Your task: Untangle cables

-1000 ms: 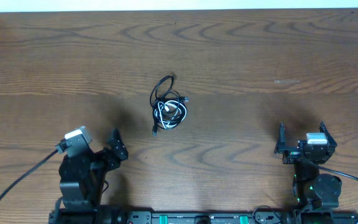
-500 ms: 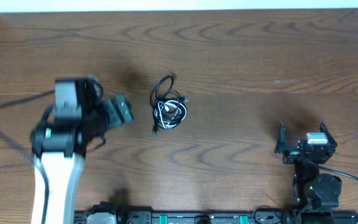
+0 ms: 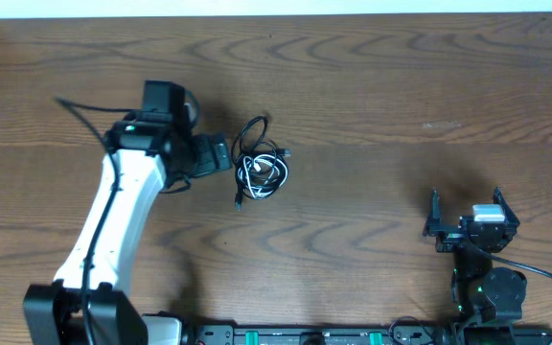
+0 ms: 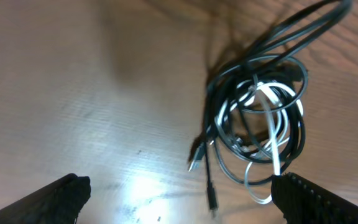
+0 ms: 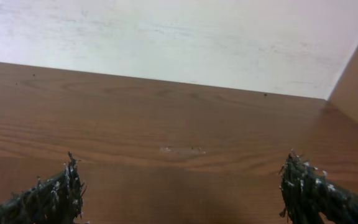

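If the wide-open left gripper (image 3: 217, 153) is closed on the whole knot, several loops could be caught together and the tangle pulled tighter. The cables (image 3: 260, 165), two black and one white, are coiled near the middle of the wooden table (image 3: 401, 77), well below its fingertips and not gripped. The right gripper (image 3: 468, 216) is open too, well apart.
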`<state>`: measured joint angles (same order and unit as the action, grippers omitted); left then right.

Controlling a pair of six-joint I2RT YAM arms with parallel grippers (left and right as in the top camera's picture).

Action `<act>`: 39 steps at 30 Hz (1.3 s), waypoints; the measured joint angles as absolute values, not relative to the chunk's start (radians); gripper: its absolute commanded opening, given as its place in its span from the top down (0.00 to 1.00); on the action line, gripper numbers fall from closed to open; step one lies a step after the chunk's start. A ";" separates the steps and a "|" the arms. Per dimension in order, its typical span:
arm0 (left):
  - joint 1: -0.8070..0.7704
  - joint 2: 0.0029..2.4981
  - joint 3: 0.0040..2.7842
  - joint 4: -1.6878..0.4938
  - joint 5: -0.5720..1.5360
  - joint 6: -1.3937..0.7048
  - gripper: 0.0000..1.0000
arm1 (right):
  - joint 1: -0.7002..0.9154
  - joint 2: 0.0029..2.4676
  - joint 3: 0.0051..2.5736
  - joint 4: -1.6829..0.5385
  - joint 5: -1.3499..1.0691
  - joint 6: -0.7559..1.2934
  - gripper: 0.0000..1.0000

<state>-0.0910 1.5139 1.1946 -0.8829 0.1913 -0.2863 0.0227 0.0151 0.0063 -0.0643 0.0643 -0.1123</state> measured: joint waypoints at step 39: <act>-0.144 1.781 1.195 -0.594 0.251 -0.263 0.73 | 0.023 0.015 0.006 -0.064 0.064 -0.112 0.01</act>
